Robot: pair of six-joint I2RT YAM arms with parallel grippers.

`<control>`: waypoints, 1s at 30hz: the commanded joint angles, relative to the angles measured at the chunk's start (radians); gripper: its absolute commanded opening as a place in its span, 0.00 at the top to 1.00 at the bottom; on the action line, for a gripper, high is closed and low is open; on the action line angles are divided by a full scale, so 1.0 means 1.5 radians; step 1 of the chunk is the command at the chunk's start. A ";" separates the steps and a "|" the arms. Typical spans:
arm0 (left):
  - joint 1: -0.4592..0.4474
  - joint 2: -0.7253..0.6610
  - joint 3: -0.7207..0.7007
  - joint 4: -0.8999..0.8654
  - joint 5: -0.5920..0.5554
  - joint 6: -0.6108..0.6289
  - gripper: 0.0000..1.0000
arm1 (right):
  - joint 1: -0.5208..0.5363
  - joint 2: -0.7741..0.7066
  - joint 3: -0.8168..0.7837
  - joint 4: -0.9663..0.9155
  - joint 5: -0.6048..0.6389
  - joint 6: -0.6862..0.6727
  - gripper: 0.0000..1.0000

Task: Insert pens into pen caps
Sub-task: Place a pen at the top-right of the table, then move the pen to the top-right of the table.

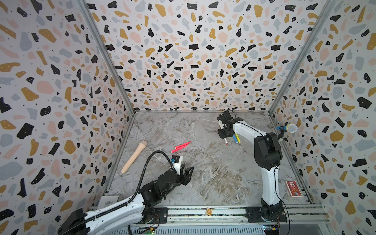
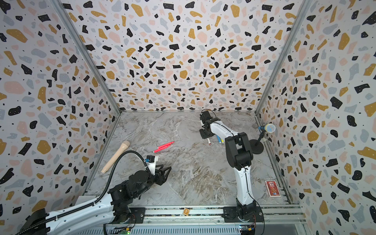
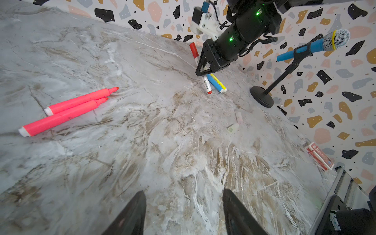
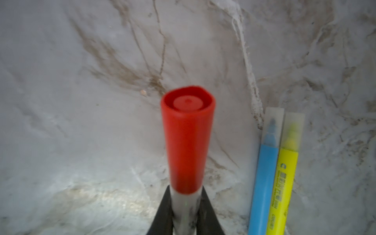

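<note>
Red-capped white pen (image 4: 187, 142): likely light, stiff, slick; right gripper (image 4: 184, 215) clamps its barrel; left gripper (image 3: 184, 211) gapes, empty.

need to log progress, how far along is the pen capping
Done: the blue pen and yellow pen lie capped, side by side. In hand: the right gripper is shut on the white pen, and its red cap looks seated. Left: two pink pens lie with bare tips, and two pale loose caps sit apart from them. The left gripper is open and empty.
</note>
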 commanded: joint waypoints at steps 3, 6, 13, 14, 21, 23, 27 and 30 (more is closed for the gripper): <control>0.000 -0.020 -0.008 0.010 -0.004 -0.004 0.40 | -0.007 0.013 0.049 -0.052 0.093 -0.028 1.00; 0.000 -0.025 -0.009 0.008 -0.003 -0.006 0.40 | -0.010 0.031 0.076 -0.073 0.129 -0.028 0.95; 0.000 -0.031 -0.010 0.007 -0.006 -0.005 0.40 | 0.002 -0.008 0.073 -0.074 0.153 -0.019 0.57; 0.000 -0.031 -0.010 0.007 -0.006 -0.005 0.40 | 0.004 -0.015 0.068 -0.072 0.153 -0.019 0.57; 0.000 -0.033 -0.006 0.000 -0.009 -0.003 0.40 | 0.011 -0.058 0.032 -0.049 0.127 -0.020 0.57; 0.000 -0.035 -0.004 -0.001 -0.011 -0.003 0.40 | 0.013 -0.063 0.023 -0.039 0.113 -0.021 0.57; 0.000 -0.035 -0.001 -0.003 -0.015 0.000 0.40 | 0.027 -0.052 0.014 -0.019 0.055 -0.022 0.57; 0.000 -0.032 0.001 -0.004 -0.017 0.001 0.40 | 0.056 -0.015 0.023 -0.010 0.074 -0.028 0.56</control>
